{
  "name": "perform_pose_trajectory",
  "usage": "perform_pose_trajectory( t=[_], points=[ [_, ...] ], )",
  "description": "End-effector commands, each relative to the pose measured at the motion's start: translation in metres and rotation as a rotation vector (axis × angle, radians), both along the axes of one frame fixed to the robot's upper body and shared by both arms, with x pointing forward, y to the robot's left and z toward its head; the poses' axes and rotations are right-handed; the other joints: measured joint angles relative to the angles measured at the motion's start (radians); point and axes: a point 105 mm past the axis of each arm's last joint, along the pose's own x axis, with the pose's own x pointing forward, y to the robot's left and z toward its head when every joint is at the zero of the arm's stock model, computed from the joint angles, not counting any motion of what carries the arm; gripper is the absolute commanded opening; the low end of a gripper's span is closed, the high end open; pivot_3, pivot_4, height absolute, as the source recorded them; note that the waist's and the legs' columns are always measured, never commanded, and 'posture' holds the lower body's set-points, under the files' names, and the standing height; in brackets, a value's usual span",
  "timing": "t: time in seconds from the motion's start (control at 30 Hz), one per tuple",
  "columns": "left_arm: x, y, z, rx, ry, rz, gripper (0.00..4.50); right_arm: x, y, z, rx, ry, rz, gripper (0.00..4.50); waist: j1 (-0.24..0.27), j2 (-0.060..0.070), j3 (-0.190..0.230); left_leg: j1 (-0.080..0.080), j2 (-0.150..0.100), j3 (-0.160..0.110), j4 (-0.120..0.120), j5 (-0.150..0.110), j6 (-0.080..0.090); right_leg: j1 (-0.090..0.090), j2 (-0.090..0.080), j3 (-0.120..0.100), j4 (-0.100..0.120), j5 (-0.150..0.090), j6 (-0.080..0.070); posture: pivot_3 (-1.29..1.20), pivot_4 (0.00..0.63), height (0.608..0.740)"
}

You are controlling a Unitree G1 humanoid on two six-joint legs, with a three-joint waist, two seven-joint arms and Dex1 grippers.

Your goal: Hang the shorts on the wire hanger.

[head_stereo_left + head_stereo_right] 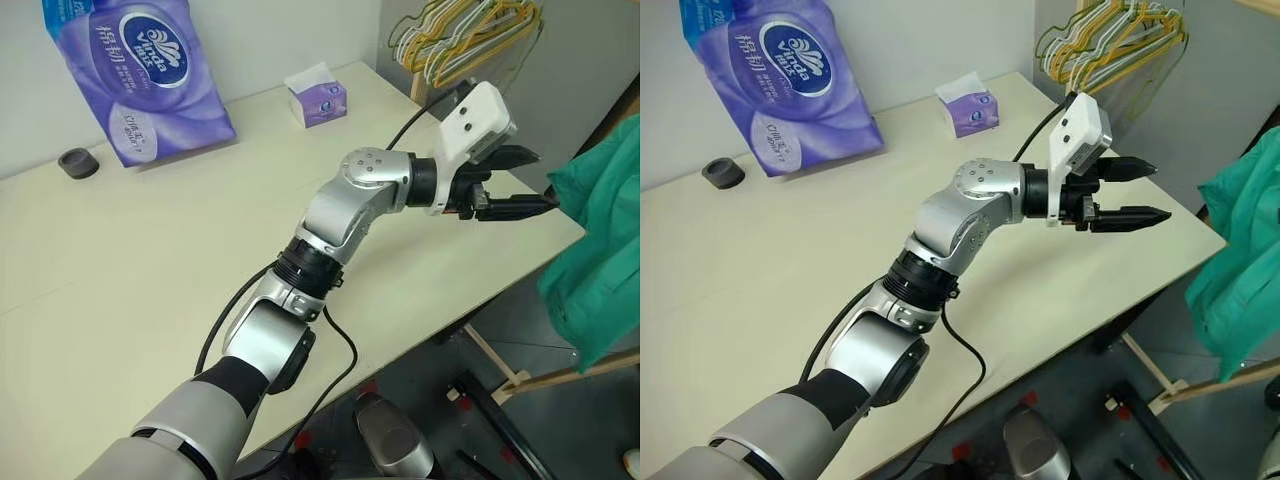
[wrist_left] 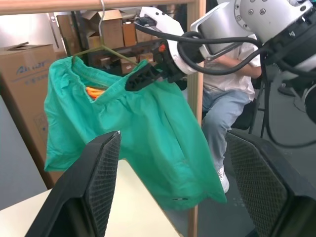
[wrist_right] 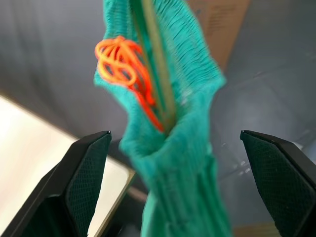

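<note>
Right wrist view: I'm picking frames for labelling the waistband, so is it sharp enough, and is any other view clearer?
In the right wrist view the shorts sit close and look soft, the orange drawstring smeared, the background blurred. The left wrist view is crisper: waistband, wire hanger and right gripper read clearly under even light, with no glare.

My left arm is brushed silver with rounded joint housings, a ribbed black collar at mid-forearm and a black cable looping alongside. Small screws dot the wrist cap. A white camera block sits above the left hand (image 1: 1118, 192), whose two black fingers (image 1: 1132, 215) taper to points, with mesh-textured pads.
</note>
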Motion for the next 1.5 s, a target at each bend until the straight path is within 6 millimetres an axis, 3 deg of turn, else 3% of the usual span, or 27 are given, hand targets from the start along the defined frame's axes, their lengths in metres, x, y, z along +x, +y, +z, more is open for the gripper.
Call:
perform_pose_trajectory(
  t=[0.03,0.33,0.57,0.67,0.77,0.9,1.07,1.17,1.23,1.37,1.5],
  points=[
    [-0.009,-0.003,0.013,-0.022,-0.064,-0.030,3.55,-0.006,0.007,0.043,-0.186,-0.153,-0.017,4.47,-0.002,0.000,0.000,0.000,0.000,0.000,0.000,0.000,0.000,0.000,0.000,0.000,0.000,0.000,0.000,-0.56,0.181,0.740],
    [-0.006,-0.001,0.010,-0.011,-0.067,-0.012,3.55,-0.010,0.025,0.080,-0.623,-0.293,-0.038,4.47,-0.009,0.001,0.000,0.000,0.000,0.000,0.000,0.000,0.000,0.000,0.000,0.000,0.000,0.000,0.000,-0.54,0.177,0.740],
    [-0.001,0.004,0.006,-0.004,-0.066,0.022,3.55,-0.014,0.070,0.109,-0.934,-0.508,0.033,4.47,-0.013,0.001,0.000,0.001,0.000,0.000,0.001,0.000,0.000,0.000,0.000,0.000,0.002,0.000,0.000,-0.52,0.175,0.740],
    [0.005,0.008,0.007,-0.013,-0.068,0.062,3.55,-0.003,0.103,0.103,-0.980,-0.566,0.199,4.47,-0.014,0.000,0.000,0.001,0.000,0.000,0.002,0.000,0.000,0.000,0.000,0.000,0.003,0.001,0.001,-0.51,0.173,0.740],
    [0.018,0.020,0.007,-0.033,-0.067,0.164,3.55,0.015,0.141,0.074,-0.938,-0.544,0.435,4.47,-0.013,-0.001,-0.001,0.001,0.000,0.000,0.003,0.000,0.000,0.000,0.001,0.000,0.005,0.001,0.001,-0.49,0.167,0.740],
    [0.043,0.066,-0.006,-0.040,-0.043,0.406,3.55,0.036,0.183,0.014,-0.675,-0.467,0.707,4.47,-0.007,-0.003,-0.002,0.001,0.001,-0.002,0.009,0.000,0.000,-0.001,0.002,0.000,0.012,0.001,0.001,-0.44,0.153,0.740],
    [0.056,0.142,-0.043,-0.033,0.025,0.750,3.55,0.050,0.222,-0.031,-0.537,-0.445,0.813,4.47,0.021,-0.002,-0.008,0.000,0.002,-0.001,0.016,0.001,-0.001,-0.011,-0.001,0.001,0.026,0.001,0.000,-0.39,0.132,0.740],
    [0.059,0.216,-0.074,-0.051,0.081,1.098,3.55,0.059,0.258,-0.064,-0.370,-0.446,0.934,4.47,0.050,-0.007,-0.016,-0.002,0.003,-0.003,0.016,0.002,-0.002,-0.016,-0.002,0.000,0.031,0.001,0.000,-0.33,0.109,0.740],
    [0.053,0.264,-0.099,-0.068,0.185,1.352,3.55,0.061,0.279,-0.080,-0.314,-0.445,1.000,4.47,0.071,-0.012,-0.029,-0.003,0.005,-0.004,0.015,0.002,-0.003,-0.019,0.000,-0.001,0.032,0.002,0.000,-0.31,0.104,0.740],
    [0.022,0.318,-0.135,-0.044,0.174,1.688,3.55,0.061,0.312,-0.106,-0.238,-0.419,1.131,4.47,0.138,-0.017,-0.049,-0.004,0.004,-0.007,0.016,0.003,-0.005,-0.019,-0.001,-0.003,0.032,0.002,-0.001,-0.24,0.079,0.740],
    [-0.001,0.343,-0.160,-0.072,0.208,1.879,3.55,0.066,0.329,-0.124,-0.199,-0.392,1.187,4.47,0.224,-0.030,-0.070,-0.006,0.002,-0.010,0.016,0.003,-0.006,-0.020,-0.003,-0.005,0.030,0.002,-0.001,-0.19,0.065,0.740]
  ],
)
